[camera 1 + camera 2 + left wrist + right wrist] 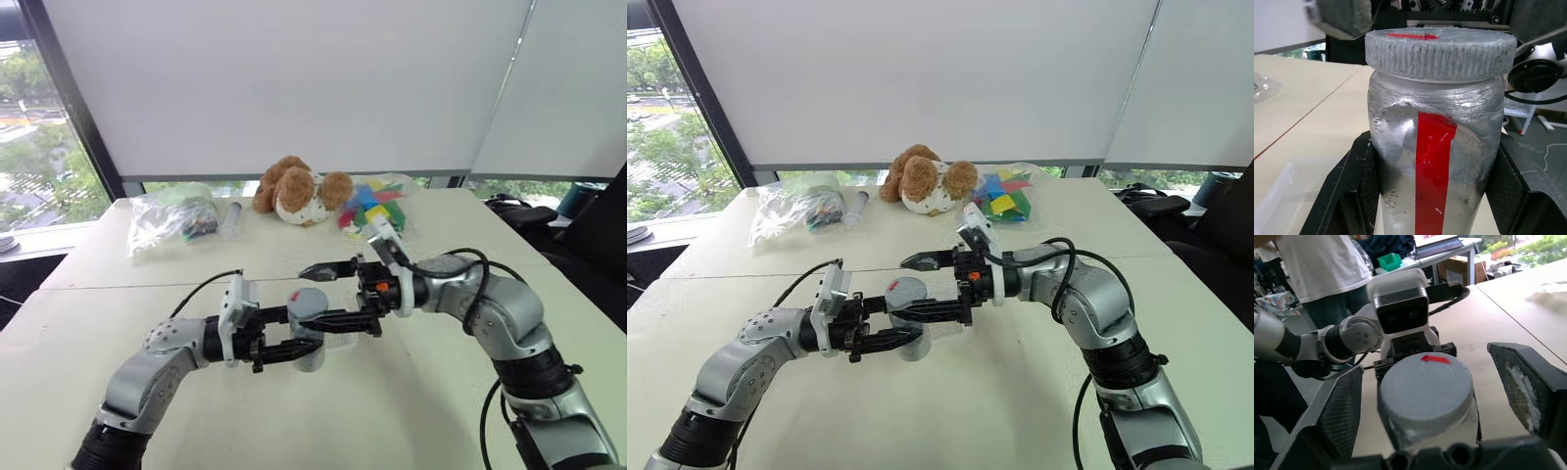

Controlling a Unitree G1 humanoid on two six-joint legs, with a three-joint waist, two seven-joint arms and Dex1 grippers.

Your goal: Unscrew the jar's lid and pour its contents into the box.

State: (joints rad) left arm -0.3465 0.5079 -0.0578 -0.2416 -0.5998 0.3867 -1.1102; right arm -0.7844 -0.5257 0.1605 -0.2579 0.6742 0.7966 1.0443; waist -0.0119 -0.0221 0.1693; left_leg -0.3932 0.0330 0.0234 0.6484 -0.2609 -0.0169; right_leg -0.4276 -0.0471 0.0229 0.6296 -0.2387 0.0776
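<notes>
The jar (1435,161), cloudy grey with a red vertical stripe, stands upright above the table with my left gripper (306,345) shut on its body; a black finger (1342,196) presses on each side. The ribbed grey lid (1425,384) sits on top of the jar. My right gripper (302,296) comes in from the right, open, with its padded fingers (1339,413) on either side of the lid and a gap to it on both sides. The contents are hidden behind the cloudy wall. The clear box (1283,191) lies on the table below the jar.
At the table's far edge lie a brown plush dog (299,191), a bag of colourful pieces (372,206), a clear bag (171,220) and a clear tube (230,217). A person in a white shirt (1322,259) stands to the left of the table.
</notes>
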